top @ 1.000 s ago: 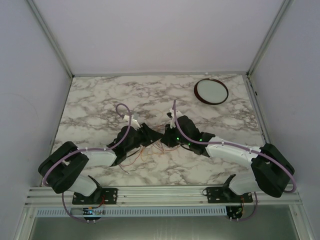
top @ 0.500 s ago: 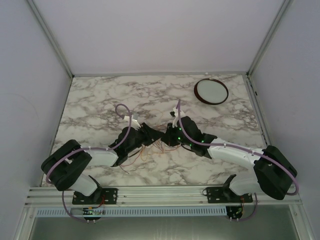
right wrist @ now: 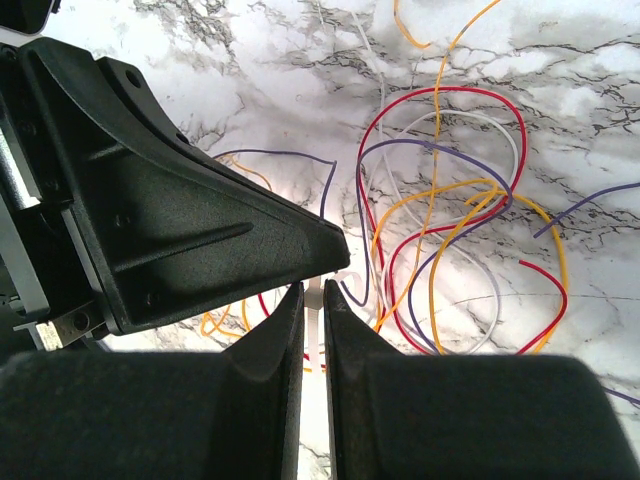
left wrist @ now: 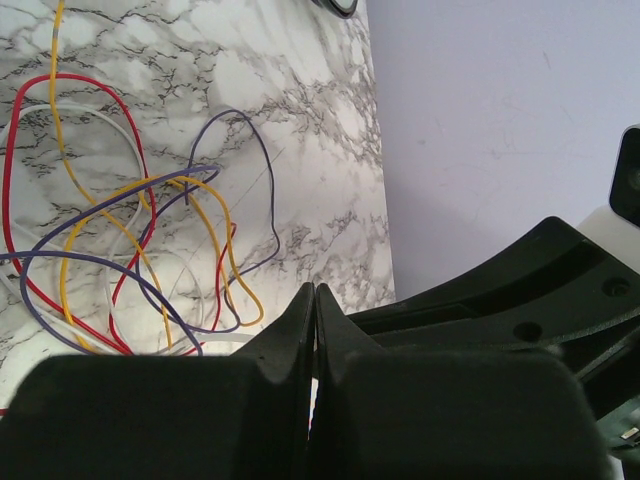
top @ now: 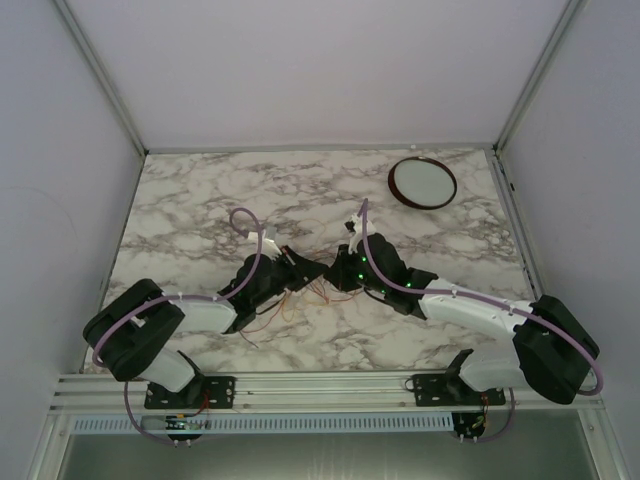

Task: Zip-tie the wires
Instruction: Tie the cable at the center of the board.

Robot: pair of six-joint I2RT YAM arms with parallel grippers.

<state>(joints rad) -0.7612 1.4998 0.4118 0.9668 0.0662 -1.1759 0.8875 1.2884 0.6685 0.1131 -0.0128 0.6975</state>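
**Loose wires between two meeting pincers, mid-tabletop**

Item 1, wires point(left wrist: 150, 195): a loose tangle of very thin strands in red, yellow-orange, purple and white. They lie flat on the marbled tabletop point(top: 200, 200) in overlapping loops and are not gathered tight. From above they sit at the middle of the tabletop, below and between the two arm tips, with some strands trailing toward the near edge.

Item 2, left pincer point(left wrist: 315, 292): the fingers are pressed together with the tips touching and no gap at the tip. A pale sliver shows lower down along the seam, but whether anything is gripped cannot be told. The wire loops lie on the tabletop beyond and to the left of the tips, apart from them in this view.

Item 3, right pincer point(right wrist: 313, 290): the fingers are drawn in to a narrow slit. A thin pale strip shows in the slit, but what it is, and whether it is clamped, cannot be told. The wire loops spread beyond and to the right of the tips.

Item 4, arms: both reach inward and the two pincers meet nose to nose over the wires. Each wrist view has the other's black body just beside its own tips.

Item 5, round white dish point(top: 422, 182): dark-rimmed, at the far right of the tabletop, well apart from the wires
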